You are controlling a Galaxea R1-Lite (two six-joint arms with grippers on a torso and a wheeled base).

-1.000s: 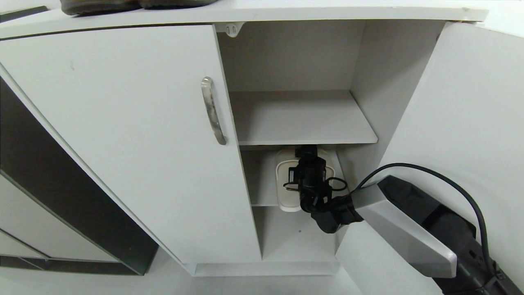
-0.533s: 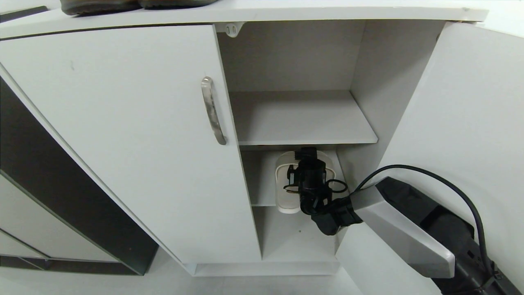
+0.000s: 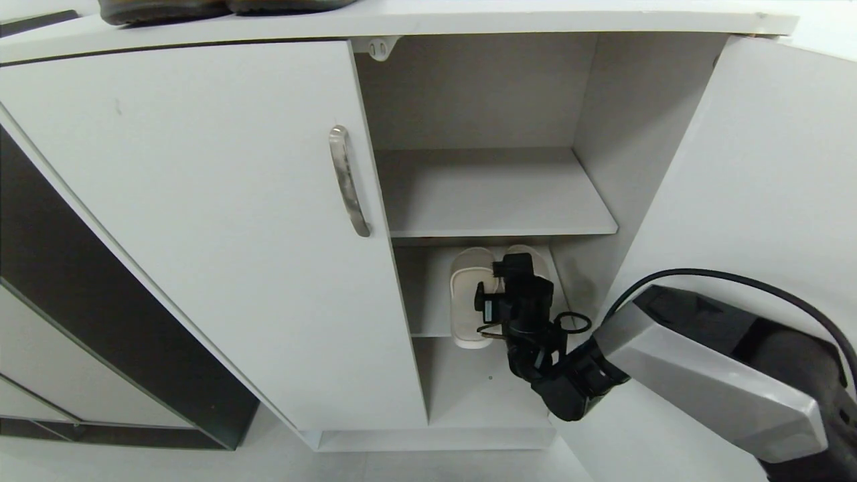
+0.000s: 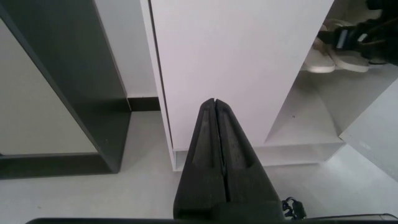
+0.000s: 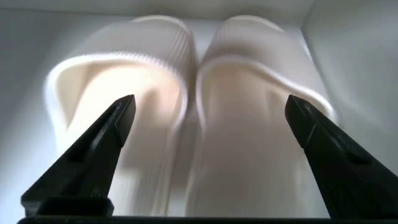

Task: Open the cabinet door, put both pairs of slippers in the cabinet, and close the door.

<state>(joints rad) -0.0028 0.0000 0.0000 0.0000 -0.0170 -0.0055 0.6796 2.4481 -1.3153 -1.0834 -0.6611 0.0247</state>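
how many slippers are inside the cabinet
2. Both are white and sit side by side on the second shelf: the left slipper, and the right slipper, partly behind the open right gripper. None looks hidden.

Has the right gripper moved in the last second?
Yes. The right gripper has backed out toward the robot and slightly right: its tip, earlier under the shelf edge, now sits clear below it, uncovering the white slippers.
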